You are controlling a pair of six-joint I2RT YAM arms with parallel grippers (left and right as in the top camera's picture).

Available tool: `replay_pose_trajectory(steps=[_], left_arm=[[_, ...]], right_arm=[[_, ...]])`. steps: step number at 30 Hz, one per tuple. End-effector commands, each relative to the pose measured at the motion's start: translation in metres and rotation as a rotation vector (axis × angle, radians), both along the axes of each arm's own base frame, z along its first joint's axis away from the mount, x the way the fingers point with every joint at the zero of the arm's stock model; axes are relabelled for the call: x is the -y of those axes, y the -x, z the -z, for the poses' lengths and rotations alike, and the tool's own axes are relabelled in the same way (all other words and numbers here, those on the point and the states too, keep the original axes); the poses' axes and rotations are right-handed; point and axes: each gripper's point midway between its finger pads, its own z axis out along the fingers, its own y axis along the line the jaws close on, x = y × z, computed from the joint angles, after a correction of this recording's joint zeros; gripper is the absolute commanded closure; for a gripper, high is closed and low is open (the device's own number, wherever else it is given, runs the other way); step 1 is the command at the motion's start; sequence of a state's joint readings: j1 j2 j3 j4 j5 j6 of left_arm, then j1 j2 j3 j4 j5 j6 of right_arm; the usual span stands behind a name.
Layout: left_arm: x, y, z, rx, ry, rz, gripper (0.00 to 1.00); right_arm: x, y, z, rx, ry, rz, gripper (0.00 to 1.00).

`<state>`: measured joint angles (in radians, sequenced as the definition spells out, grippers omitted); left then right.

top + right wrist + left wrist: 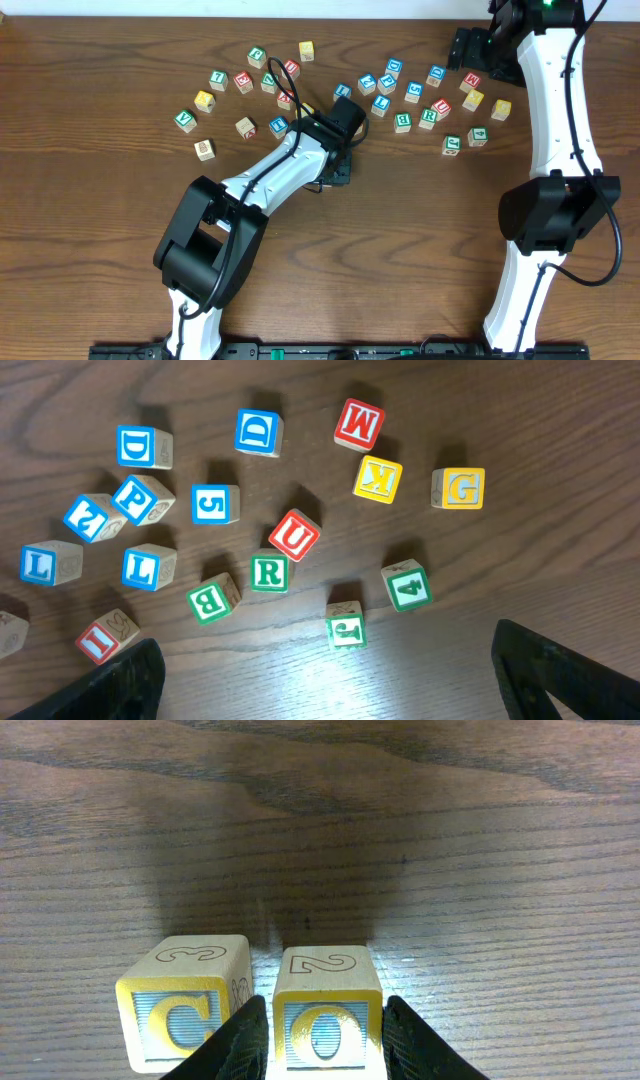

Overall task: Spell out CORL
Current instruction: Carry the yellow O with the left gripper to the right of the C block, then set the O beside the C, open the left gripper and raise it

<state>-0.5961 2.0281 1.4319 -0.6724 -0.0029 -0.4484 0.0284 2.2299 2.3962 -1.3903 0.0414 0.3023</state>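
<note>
In the left wrist view a yellow-framed C block [182, 1010] sits on the table. A matching O block [327, 995] stands right beside it on its right. My left gripper [325, 1038] is part open around the O block, one finger at each side, low at the table. In the overhead view this gripper [335, 172] hides both blocks. A green R block [268, 572] [428, 117] and two blue L blocks [142, 568] [38, 564] lie in the scattered pile. My right gripper [330, 675] [470, 47] is open and empty, high above the pile.
Loose letter blocks spread across the back of the table: a red U [295, 536], green B [212, 598], yellow K [378, 478], yellow G [458, 488], red M [359, 423]. A second cluster [245, 82] lies back left of the left arm.
</note>
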Motion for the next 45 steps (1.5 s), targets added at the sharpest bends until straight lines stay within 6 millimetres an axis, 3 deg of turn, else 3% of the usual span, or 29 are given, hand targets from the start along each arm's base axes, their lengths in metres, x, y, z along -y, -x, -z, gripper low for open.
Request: replay_pose_trajectory(steps=[1,8,13,24,28,35,45], left_arm=[[-0.004,0.002,0.007,-0.011,-0.017,-0.005,0.64],[0.002,-0.006,-0.003,0.017,-0.002,0.011,0.63],[0.006,-0.014,-0.023,0.063,0.023,0.022,0.57],[-0.001,-0.024,-0.111,0.247,0.113,0.039,0.56],[-0.016,-0.027,-0.145,0.315,0.137,0.028,0.56],[-0.063,-0.028,-0.179,0.379,0.092,-0.051,0.56],[-0.101,-0.031,-0.179,0.358,0.056,-0.117,0.56]], right_arm=[[-0.001,0.000,-0.006,0.015,0.009,-0.014,0.01],[-0.001,0.000,-0.006,0.011,0.009,-0.014,0.01],[-0.001,0.000,-0.006,0.012,0.009,-0.014,0.01],[-0.003,0.001,-0.006,0.007,0.001,-0.019,0.01],[-0.010,0.002,-0.005,0.007,-0.010,-0.033,0.01],[-0.031,0.003,-0.005,0.006,-0.015,-0.089,0.01],[-0.064,0.007,-0.005,0.002,-0.014,-0.159,0.01]])
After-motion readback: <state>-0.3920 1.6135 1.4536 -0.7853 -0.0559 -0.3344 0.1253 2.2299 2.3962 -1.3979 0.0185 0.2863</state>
